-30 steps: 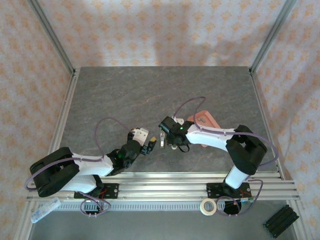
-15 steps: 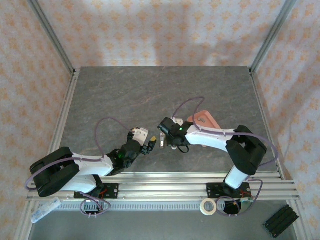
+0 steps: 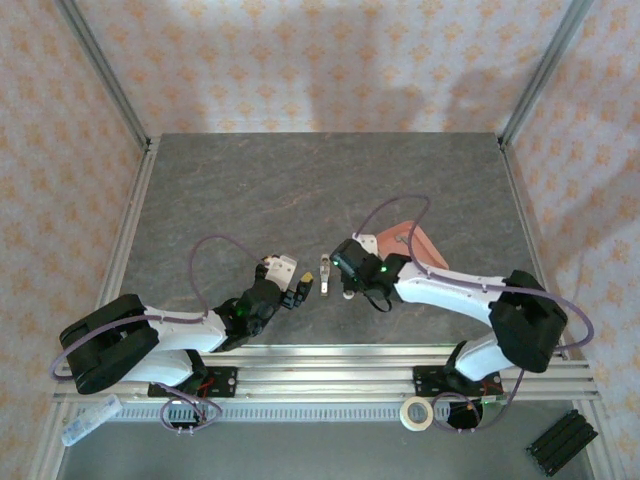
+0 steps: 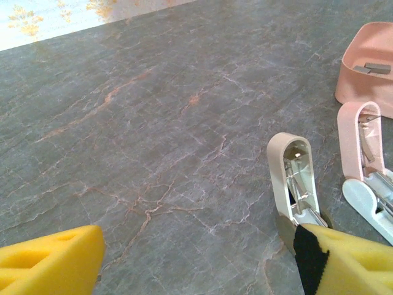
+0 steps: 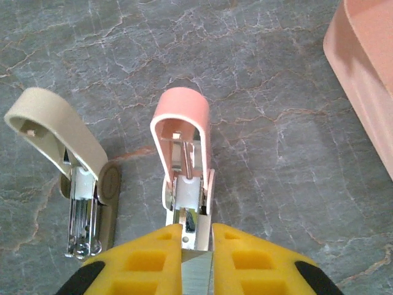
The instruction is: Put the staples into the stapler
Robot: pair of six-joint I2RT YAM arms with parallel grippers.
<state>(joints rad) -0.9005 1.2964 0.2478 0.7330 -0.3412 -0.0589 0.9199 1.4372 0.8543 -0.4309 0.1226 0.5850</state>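
- The staples (image 5: 196, 276) are sitting as a thin grey strip, pinched edge-on between the yellow fingers of the right gripper (image 5: 196, 246). Its jaws are pressing all but together on the strip. Holding it this way is probably meant to let it slide lengthwise into a narrow channel.
- The pink stapler (image 5: 182, 153) is lying on the desk (image 3: 300, 190) directly ahead of the strip. Its lid is hinged up and back, so the metal channel is facing the gripper. The strip is lining up with the near end of that channel, but whether the two are touching cannot be told.
- The beige stapler (image 5: 67, 160) is lying just beside the pink one, on its left in the right wrist view, with its lid raised too. It seems to be waiting for its own load.
- The left gripper (image 4: 199, 246) is hanging low over the desk with its jaws spread wide and nothing between them. One finger (image 4: 344, 261) is overlapping the beige stapler's base, and contact cannot be judged. It looks placed to steady a stapler if one slides.
- The salmon-pink tray (image 4: 362, 86) is standing just beyond the pink stapler, with a spare staple strip (image 4: 376, 67) lying inside, so it is apparently serving as the supply.
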